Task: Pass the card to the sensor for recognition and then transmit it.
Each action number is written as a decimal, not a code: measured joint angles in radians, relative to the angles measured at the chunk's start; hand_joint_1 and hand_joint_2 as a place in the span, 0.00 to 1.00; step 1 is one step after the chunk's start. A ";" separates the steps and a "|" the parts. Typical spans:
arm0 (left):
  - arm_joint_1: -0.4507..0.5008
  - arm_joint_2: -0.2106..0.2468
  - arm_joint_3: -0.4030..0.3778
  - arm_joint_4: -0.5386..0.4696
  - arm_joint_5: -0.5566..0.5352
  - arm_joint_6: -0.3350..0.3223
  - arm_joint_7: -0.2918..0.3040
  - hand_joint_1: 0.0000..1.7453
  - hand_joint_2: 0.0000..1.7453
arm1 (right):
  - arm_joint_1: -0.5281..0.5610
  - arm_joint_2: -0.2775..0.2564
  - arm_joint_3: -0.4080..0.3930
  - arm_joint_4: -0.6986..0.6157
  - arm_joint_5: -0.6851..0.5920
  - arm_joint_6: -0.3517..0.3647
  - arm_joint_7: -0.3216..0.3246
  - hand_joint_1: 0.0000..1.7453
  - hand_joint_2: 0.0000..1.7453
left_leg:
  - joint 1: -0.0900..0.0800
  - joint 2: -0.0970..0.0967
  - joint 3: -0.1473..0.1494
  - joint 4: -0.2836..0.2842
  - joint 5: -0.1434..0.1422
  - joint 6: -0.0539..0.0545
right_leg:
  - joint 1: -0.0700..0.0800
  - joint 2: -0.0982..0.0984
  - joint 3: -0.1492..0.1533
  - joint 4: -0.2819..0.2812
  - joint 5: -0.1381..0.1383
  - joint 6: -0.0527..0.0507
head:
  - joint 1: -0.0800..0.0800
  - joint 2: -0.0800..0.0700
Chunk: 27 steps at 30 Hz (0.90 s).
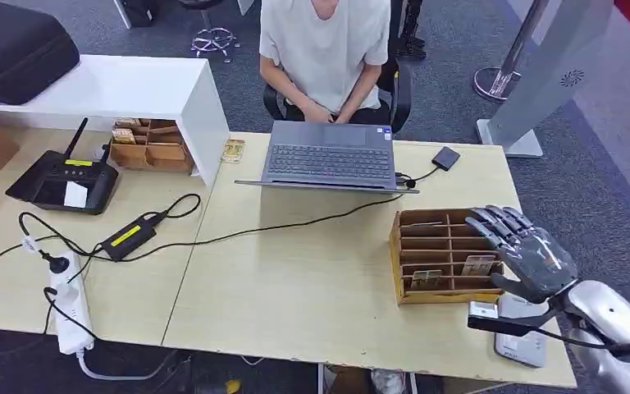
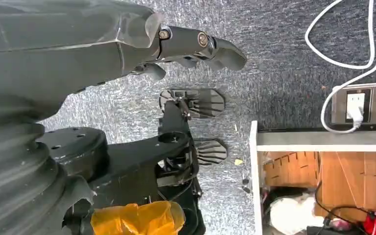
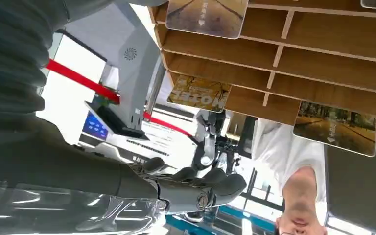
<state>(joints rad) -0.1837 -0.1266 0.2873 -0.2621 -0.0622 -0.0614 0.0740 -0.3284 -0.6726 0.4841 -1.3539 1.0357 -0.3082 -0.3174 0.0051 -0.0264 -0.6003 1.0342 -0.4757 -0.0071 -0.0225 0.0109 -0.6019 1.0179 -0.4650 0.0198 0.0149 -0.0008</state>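
A wooden card rack [image 1: 439, 253] stands at the right of the desk, with a card [image 1: 477, 265] in a right-hand slot and another card [image 1: 426, 279] lower left. My right hand [image 1: 527, 253] hovers by the rack's right end, fingers spread and holding nothing. A white sensor box [image 1: 518, 338] lies near the front right edge, partly under my forearm. The right wrist view looks along my empty right hand [image 3: 196, 188] at the rack [image 3: 293, 63] and its cards [image 3: 198, 93] [image 3: 335, 127]. My left hand [image 2: 186, 41] hangs over the floor, fingers loosely extended and empty.
A person [image 1: 324, 49] sits behind an open laptop [image 1: 330, 156] at the far side of the desk. A cable runs to a small black drive [image 1: 445, 158]. To the left are a black antenna device [image 1: 61, 180], a power adapter [image 1: 127, 236], a power strip [image 1: 70, 308] and a white shelf [image 1: 131, 86].
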 joint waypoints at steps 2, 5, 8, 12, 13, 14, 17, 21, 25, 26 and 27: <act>0.000 0.002 0.000 0.000 0.000 0.000 0.000 0.00 1.00 | -0.001 -0.002 0.004 -0.002 -0.001 0.004 -0.001 0.00 1.00 | 0.000 0.000 0.000 0.000 0.000 0.000 | 0.000 0.000 0.000 0.000 0.000 0.000 | 0.000 0.000; 0.000 0.003 0.000 0.000 0.002 0.002 0.000 0.00 1.00 | -0.004 -0.003 0.014 -0.002 -0.002 0.015 -0.001 0.00 1.00 | 0.000 0.000 0.000 0.000 0.000 0.000 | 0.000 0.000 0.000 0.000 0.000 0.000 | 0.000 0.000; 0.000 0.003 0.000 0.000 0.002 0.002 0.000 0.00 1.00 | -0.004 -0.003 0.024 0.000 -0.002 0.020 -0.001 0.00 1.00 | 0.000 0.000 0.000 0.000 0.000 0.000 | 0.000 0.000 0.000 0.000 0.000 0.000 | 0.000 0.000; 0.000 0.002 0.000 0.000 0.001 0.002 0.001 0.00 1.00 | -0.004 0.006 0.039 0.015 0.036 -0.034 0.024 0.00 1.00 | 0.000 0.000 0.000 0.000 0.000 0.000 | 0.000 0.000 0.000 0.000 0.000 0.000 | 0.000 0.000; 0.000 0.002 0.000 0.000 0.001 0.002 0.004 0.00 1.00 | -0.005 0.014 0.043 0.019 0.047 -0.051 0.033 0.00 1.00 | 0.000 0.000 0.000 0.000 0.000 0.000 | 0.000 0.000 0.000 0.000 0.000 0.000 | 0.000 0.000; 0.000 0.002 0.000 0.000 0.000 0.003 0.004 0.00 1.00 | -0.007 0.021 0.046 0.024 0.055 -0.060 0.037 0.00 1.00 | 0.000 0.000 0.000 0.000 0.000 0.000 | 0.000 0.000 0.000 0.000 0.000 0.000 | 0.000 0.000; -0.001 0.001 0.000 0.000 -0.003 0.005 0.010 0.00 1.00 | -0.030 0.052 0.060 0.040 0.082 -0.077 0.058 0.00 1.00 | 0.000 0.001 0.000 0.000 0.000 0.000 | 0.000 0.000 0.000 0.001 0.000 0.000 | 0.000 0.000; -0.007 -0.004 0.000 0.000 -0.005 0.011 0.018 0.00 1.00 | -0.078 0.094 0.077 0.060 0.096 -0.081 0.071 0.00 1.00 | 0.000 0.000 0.001 0.000 0.001 -0.001 | 0.000 0.000 0.000 0.001 0.000 0.000 | 0.000 0.000; -0.007 -0.005 0.000 0.000 -0.005 0.013 0.019 0.00 1.00 | -0.101 0.112 0.093 0.072 0.097 -0.082 0.076 0.00 1.00 | 0.000 0.000 0.001 0.000 0.001 -0.001 | 0.000 0.000 0.001 0.001 0.000 0.000 | 0.000 0.000; -0.007 -0.004 0.000 0.000 -0.005 0.013 0.019 0.00 1.00 | -0.104 0.115 0.095 0.074 0.097 -0.082 0.076 0.00 1.00 | 0.000 0.000 0.001 0.000 0.001 -0.001 | 0.000 0.000 0.001 0.001 0.000 0.000 | 0.000 0.000; -0.007 -0.004 0.000 0.000 -0.005 0.014 0.019 0.00 1.00 | -0.106 0.117 0.097 0.076 0.097 -0.082 0.076 0.00 1.00 | 0.000 0.000 0.001 0.000 0.001 -0.001 | 0.000 0.000 0.000 0.001 0.000 0.000 | 0.000 0.000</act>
<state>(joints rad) -0.1911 -0.1308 0.2873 -0.2621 -0.0671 -0.0477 0.0931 -0.4343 -0.5554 0.5814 -1.2776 1.1326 -0.3903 -0.2411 0.0052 -0.0266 -0.5996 1.0341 -0.4749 -0.0081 -0.0224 0.0109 -0.6014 1.0189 -0.4649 0.0197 0.0145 -0.0008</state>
